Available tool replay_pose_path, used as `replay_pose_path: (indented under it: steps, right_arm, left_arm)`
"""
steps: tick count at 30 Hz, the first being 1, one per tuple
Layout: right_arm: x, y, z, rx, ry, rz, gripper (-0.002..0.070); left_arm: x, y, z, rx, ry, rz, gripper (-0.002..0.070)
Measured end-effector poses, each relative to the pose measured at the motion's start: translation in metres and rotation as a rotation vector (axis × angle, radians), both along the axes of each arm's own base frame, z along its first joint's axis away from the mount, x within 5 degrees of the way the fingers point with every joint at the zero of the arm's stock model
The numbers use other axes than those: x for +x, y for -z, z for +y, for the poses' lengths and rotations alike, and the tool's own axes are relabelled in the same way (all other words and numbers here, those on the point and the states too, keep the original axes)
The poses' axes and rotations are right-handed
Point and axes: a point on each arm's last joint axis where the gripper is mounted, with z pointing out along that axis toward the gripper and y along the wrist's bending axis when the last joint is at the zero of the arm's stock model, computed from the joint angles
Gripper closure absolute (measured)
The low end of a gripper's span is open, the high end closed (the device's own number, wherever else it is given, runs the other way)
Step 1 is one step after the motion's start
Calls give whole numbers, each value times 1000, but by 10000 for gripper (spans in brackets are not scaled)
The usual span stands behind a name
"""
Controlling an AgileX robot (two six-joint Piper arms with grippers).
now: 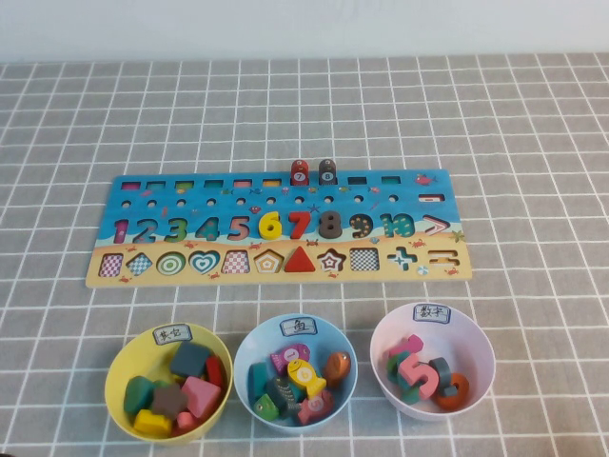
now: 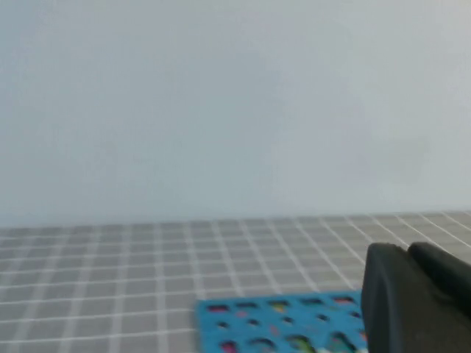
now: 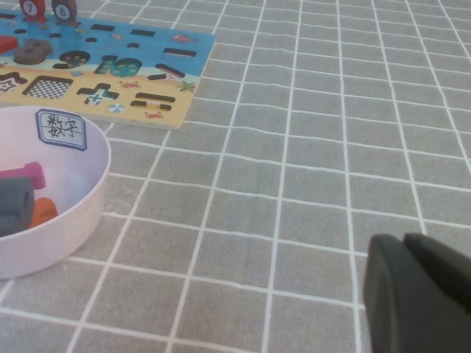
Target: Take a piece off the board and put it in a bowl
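Note:
The yellow fish piece [image 1: 306,377] lies in the light blue bowl [image 1: 328,335], on top of several other fish pieces. The long wooden board [image 1: 190,195] lies behind the bowls; it also shows in the left wrist view [image 2: 280,323] and in the right wrist view [image 3: 110,59]. A red fish [image 1: 299,172] and a dark grey fish [image 1: 327,171] stand in its back row. Neither arm shows in the high view. My left gripper [image 2: 408,250] is shut and empty, off the board's end. My right gripper [image 3: 403,239] is shut and empty above the cloth, to the right of the pinkish-white bowl.
A yellow bowl [image 1: 128,357] with shape blocks stands to the left of the blue bowl. A pinkish-white bowl [image 1: 476,347] with number pieces stands to its right and shows in the right wrist view [image 3: 88,198]. A grey checked cloth [image 1: 533,143] covers the table.

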Motion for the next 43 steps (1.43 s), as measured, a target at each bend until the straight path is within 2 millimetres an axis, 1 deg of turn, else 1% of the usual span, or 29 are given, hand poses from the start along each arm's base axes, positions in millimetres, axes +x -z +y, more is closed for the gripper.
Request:
replay_pose_path:
  steps: [5, 7, 9, 17, 21, 23, 43]
  right_arm:
    - [0, 0, 0, 0, 0, 0, 694]
    - [0, 0, 0, 0, 0, 0, 694]
    - [0, 0, 0, 0, 0, 0, 694]
    - [0, 0, 0, 0, 0, 0, 694]
    - [0, 0, 0, 0, 0, 0, 694]
    - [0, 0, 0, 0, 0, 0, 694]
    - [0, 0, 0, 0, 0, 0, 694]
  left_arm:
    - [-10, -2, 13, -11, -167, -64, 678]
    - [-13, 0, 15, 9, -205, -63, 678]
    - [-13, 4, 15, 38, -227, -22, 678]
    - [-13, 27, 14, 148, -215, 218, 678]
    - [-15, 41, 14, 195, -202, 367, 678]
    - [-16, 45, 14, 204, -198, 409, 678]
    - [-16, 46, 14, 210, -197, 423, 678]
